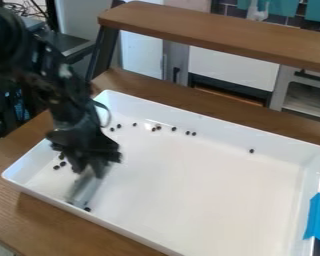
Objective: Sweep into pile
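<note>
The gripper point(89, 167) hangs over the left part of a white tray point(209, 185), holding a blurred greyish sweeping tool point(86, 189) that slants down to the tray floor. Small dark pieces lie scattered in the tray. One piece point(87, 209) is at the tool's lower end by the front wall. Several, such as one dark piece point(56, 167), sit left of the gripper. More lie along the back side, among them a piece point(174, 128), and a lone piece point(251, 150) is toward the right. The arm hides part of the tray's left side.
The tray stands on a brown wooden table point(29, 215). Blue tape point(319, 219) is stuck at its right wall. A raised wooden shelf point(216, 35) runs behind the tray, with toy kitchen cabinets point(233, 67) beyond.
</note>
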### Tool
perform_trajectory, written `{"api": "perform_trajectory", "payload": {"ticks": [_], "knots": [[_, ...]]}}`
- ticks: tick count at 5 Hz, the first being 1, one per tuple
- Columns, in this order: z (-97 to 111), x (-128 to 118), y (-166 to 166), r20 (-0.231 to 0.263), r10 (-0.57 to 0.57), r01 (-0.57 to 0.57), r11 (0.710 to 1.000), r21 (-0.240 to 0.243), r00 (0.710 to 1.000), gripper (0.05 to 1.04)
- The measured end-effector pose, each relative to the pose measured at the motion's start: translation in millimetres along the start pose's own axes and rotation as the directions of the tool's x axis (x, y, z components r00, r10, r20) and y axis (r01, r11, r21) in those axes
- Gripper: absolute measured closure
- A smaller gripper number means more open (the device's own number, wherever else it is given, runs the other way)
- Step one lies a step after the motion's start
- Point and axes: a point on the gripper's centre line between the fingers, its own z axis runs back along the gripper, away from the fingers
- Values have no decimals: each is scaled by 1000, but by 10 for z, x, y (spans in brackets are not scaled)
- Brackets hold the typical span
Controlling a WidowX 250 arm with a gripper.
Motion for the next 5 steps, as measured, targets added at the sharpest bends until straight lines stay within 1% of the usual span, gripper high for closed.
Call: {"api": "perform_trajectory", "payload": {"ticks": [1,2,3,4,5], "knots": [[40,76,192,14,10,-10,1000,22,1000,745],[91,166,242,19,10,-11,999,45,1000,745],[167,207,-73,-35,27,-28,999,-30,999,745],[326,347,-621,-45,-20,14,992,-128,999,745],[282,366,-1120,-42,-89,81,985,-153,995,745]]}}
